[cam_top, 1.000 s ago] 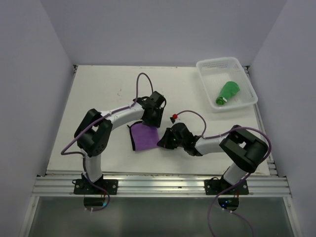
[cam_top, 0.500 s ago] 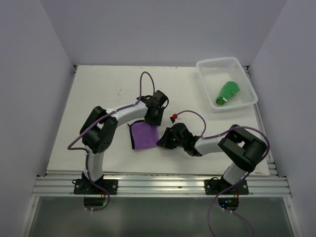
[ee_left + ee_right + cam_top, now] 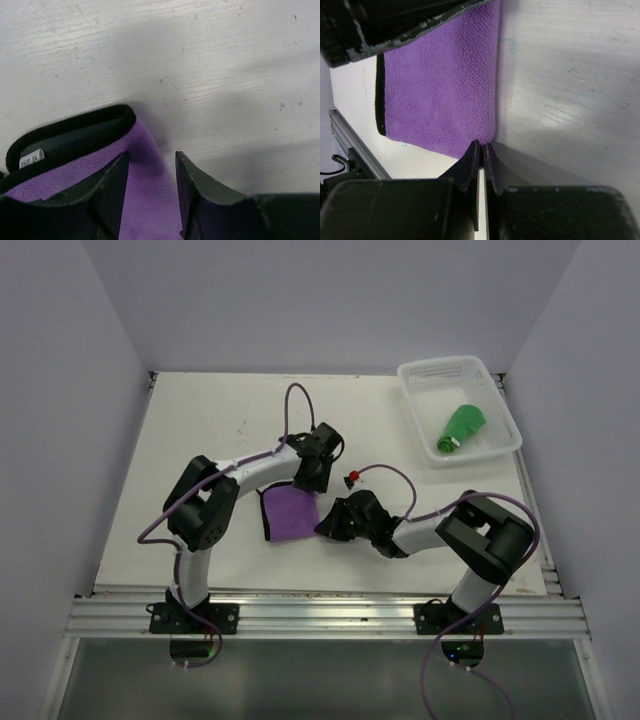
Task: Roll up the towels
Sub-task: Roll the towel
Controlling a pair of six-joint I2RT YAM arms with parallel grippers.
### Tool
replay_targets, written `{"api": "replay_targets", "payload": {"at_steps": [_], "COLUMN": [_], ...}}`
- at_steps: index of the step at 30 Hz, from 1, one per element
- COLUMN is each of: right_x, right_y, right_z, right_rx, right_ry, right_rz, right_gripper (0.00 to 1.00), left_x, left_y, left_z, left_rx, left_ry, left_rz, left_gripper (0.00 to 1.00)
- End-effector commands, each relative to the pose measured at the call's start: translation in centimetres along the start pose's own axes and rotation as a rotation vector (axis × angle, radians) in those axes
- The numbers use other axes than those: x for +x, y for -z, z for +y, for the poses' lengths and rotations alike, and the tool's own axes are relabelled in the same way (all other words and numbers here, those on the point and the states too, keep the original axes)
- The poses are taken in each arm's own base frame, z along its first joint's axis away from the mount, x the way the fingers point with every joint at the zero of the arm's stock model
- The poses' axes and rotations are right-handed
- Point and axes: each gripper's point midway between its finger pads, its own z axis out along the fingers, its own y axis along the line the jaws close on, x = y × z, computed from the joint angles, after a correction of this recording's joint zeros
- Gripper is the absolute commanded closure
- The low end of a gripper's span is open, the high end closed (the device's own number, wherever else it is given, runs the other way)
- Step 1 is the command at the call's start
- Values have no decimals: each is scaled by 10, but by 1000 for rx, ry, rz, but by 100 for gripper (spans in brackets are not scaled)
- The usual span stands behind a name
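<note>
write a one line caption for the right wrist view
Right gripper, jaws shut, pinching a corner of the purple towel on the white table

The white table [image 3: 200, 440] carries the purple towel [image 3: 288, 515], flat toward the middle of its near edge (one border folded over, showing black), and a white basket [image 3: 430, 375] at its far right corner.

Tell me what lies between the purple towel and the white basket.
Top view: beside the purple towel, the right arm's wrist and looping cable, then bare table up to the basket.
</note>
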Motion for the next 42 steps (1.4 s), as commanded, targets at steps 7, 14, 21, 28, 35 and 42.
{"api": "replay_targets", "payload": {"at_steps": [7, 14, 21, 28, 35, 42], "right_x": [29, 30, 29, 16, 0, -7], "right_y": [6, 13, 14, 43, 68, 89], "right_z": [-58, -58, -52, -58, -49, -42], "right_rx": [201, 272, 321, 522, 636, 728], "right_ry": [40, 168, 254, 421, 544, 720], "right_rz": [67, 64, 63, 51, 16, -9], "right_gripper": [100, 100, 100, 100, 100, 100], "left_x": [-4, 2, -3, -18, -37, -42], "left_y": [-22, -34, -31, -18, 2, 6], "left_z": [10, 17, 7, -2, -21, -37], "left_rx": [-87, -122, -74, 48, 219, 351], "left_ry": [0, -6, 26, 138, 210, 228], "left_rz": [-15, 8, -2, -67, -178, -244], "left_gripper": [55, 67, 76, 87, 94, 100]}}
